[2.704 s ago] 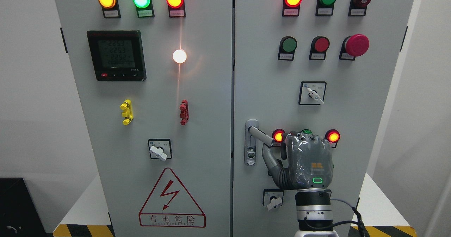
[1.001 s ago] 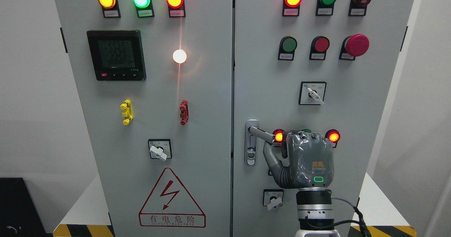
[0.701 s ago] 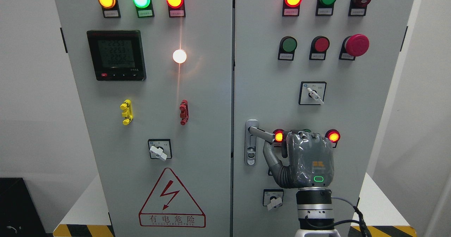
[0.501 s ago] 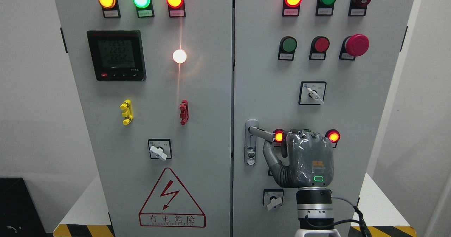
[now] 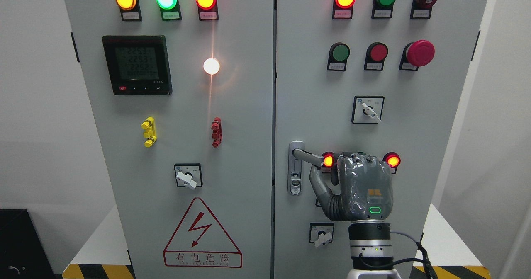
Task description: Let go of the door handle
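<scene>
A: What is the right robot hand (image 5: 360, 188) doing?

B: It faces the cabinet with its back toward the camera. Its fingers curl beside the outer end of the handle (image 5: 308, 156), and its thumb (image 5: 317, 184) reaches up just under the lever. It looks closed beside the handle, with only the thumb at the lever.

A: Where does the handle sit?

B: It runs from the knuckles out to the hand's upper left, ending at its pivot plate (image 5: 295, 168) near the right door's inner edge. The lever is swung out sideways rather than lying along the plate.

A: So how far along is the release?

B: By this view, not begun. The fingers must open and the hand must draw back from the door. The left hand is not in view.

A: Count what surrounds it.

B: Two lit red lamps, one (image 5: 328, 160) at the hand's upper left and one (image 5: 392, 161) at its upper right, with a green one mostly hidden between them. One selector switch (image 5: 321, 233) sits just to its lower left, another (image 5: 368, 109) above. Farther up are two flat buttons, green and red, and one red mushroom button (image 5: 420, 53). The left door (image 5: 174, 105) carries three lamps on top, one meter (image 5: 137, 65) and one warning triangle (image 5: 202, 234).
</scene>
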Robot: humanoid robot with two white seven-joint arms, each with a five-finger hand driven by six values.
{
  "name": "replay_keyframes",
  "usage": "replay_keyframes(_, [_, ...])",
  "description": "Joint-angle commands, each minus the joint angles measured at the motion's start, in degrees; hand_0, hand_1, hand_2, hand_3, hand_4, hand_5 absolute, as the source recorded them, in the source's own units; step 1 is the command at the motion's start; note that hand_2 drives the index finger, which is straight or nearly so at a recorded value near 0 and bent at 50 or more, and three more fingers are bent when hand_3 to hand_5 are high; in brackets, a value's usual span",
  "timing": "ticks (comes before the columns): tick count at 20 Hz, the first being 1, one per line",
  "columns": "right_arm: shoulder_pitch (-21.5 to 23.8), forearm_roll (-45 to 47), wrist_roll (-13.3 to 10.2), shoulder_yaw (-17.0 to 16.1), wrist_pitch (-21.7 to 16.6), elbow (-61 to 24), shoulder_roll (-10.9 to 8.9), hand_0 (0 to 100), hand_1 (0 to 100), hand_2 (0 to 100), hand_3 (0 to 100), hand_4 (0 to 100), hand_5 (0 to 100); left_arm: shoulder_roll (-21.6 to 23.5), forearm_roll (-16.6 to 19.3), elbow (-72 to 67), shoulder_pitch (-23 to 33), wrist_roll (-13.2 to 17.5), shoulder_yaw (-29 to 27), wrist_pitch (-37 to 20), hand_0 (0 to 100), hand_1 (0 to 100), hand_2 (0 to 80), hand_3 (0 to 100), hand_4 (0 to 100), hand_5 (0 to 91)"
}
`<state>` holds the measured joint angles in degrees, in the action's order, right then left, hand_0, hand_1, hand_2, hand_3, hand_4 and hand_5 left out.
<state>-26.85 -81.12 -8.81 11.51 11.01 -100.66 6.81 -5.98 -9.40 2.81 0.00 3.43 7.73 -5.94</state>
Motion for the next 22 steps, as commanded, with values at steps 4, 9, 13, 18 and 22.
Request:
replay_keyframes(4, [0.57, 0.0, -0.16, 0.09, -0.12, -0.85, -0.39, 59, 34, 91, 100, 99, 100, 0.0, 0.0, 0.0, 0.44, 0.0, 0.0, -0.03, 12, 56, 0.0, 0, 0, 0.0])
replay_keyframes(9, [1.1, 0.09, -0.25, 0.18, -0.2, -1.29, -0.48, 59, 34, 90, 100, 99, 100, 0.0, 0.0, 0.0, 0.53, 0.0, 0.0, 0.05, 12, 56, 0.0, 0, 0, 0.0])
replay_keyframes(13, [1.63, 0.09, -0.51, 0.18, -0.2, -1.2, -0.57, 57, 34, 88, 100, 99, 100, 0.0, 0.0, 0.0, 0.44, 0.0, 0.0, 0.05, 12, 56, 0.0, 0, 0, 0.0])
replay_keyframes(18, [2.33, 0.52, -0.69, 0.18, -0.2, -1.64, -1.53, 55, 34, 85, 100, 98, 100, 0.0, 0.0, 0.0, 0.53, 0.0, 0.0, -0.04, 12, 56, 0.0, 0, 0, 0.0])
replay_keyframes(22, [3.21, 1.23, -0.77, 0.18, -0.2, -2.34, -2.5, 54, 34, 82, 100, 97, 100, 0.0, 0.0, 0.0, 0.53, 0.0, 0.0, -0.03, 12, 56, 0.0, 0, 0, 0.0])
